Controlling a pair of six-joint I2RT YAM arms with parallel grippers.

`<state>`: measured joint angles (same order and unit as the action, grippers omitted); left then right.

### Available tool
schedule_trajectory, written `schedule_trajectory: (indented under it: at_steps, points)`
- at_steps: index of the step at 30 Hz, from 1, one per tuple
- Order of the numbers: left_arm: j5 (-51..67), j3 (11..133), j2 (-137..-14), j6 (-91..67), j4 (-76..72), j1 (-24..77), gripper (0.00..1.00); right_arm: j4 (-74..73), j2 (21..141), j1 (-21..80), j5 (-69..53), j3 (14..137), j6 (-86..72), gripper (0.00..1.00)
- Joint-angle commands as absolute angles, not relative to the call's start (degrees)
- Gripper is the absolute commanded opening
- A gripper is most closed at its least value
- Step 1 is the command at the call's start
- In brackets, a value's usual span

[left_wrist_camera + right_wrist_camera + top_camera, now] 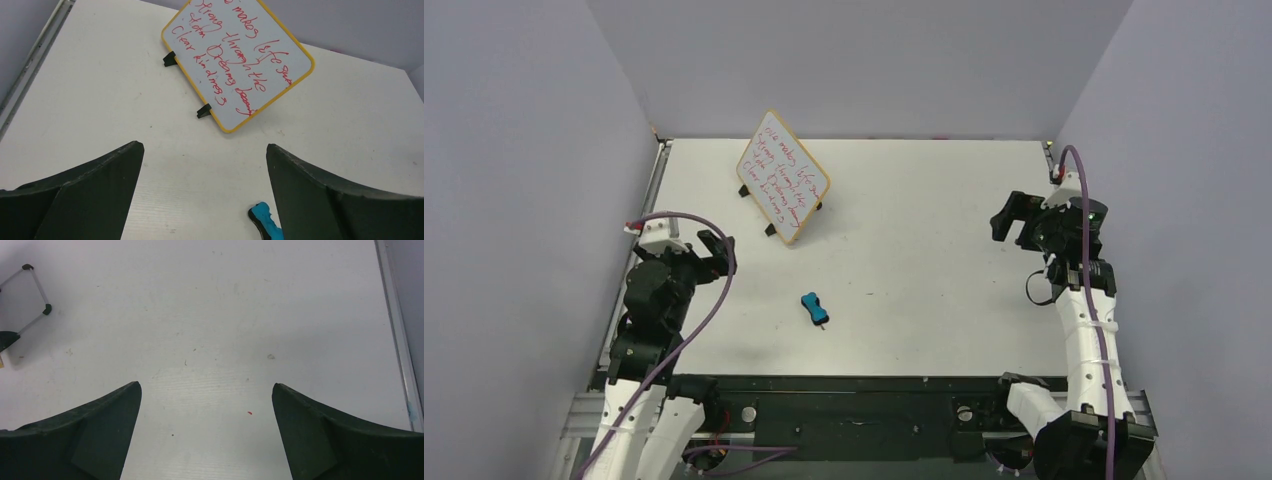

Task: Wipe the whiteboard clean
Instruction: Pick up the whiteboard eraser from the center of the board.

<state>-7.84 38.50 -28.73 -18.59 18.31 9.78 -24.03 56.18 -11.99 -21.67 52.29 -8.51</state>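
- The left claw (716, 250) stands wide with nothing between its fingers. It hangs high over the left side of the table (924, 250) and is angled toward the far end, so its camera looks straight at the writing.
- The right claw (1016, 218) is just as wide and also empty, raised over the right side, well apart from every object.
- The blue eraser (814, 308) lies flat near the left claw. It is probably the first thing to pick up, which would explain the spread fingers.
- The whiteboard (782, 177) is propped at a slant on a thin wire stand (37, 287), far left of centre. Red handwriting covers its face and none of it is wiped.
- The left arm sits folded close to its base; the right arm rises straight and bends at the wrist.
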Motion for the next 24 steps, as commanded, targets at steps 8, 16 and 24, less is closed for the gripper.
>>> schedule_trajectory:
  at_steps: [8,16,24]
  points:
    - [0.76,43.41,-34.35,-23.66,22.46,10.01,0.92,-23.34,58.1,-4.24,-27.72,54.33,0.97,1.0]
    - [6.22,44.71,-43.93,-33.29,24.59,11.92,0.92,-24.63,58.29,3.15,-32.52,51.04,12.27,1.0]
    - [-25.39,49.71,-58.59,-57.88,37.4,44.18,0.91,-29.67,60.11,7.36,-32.27,52.2,18.64,1.0]
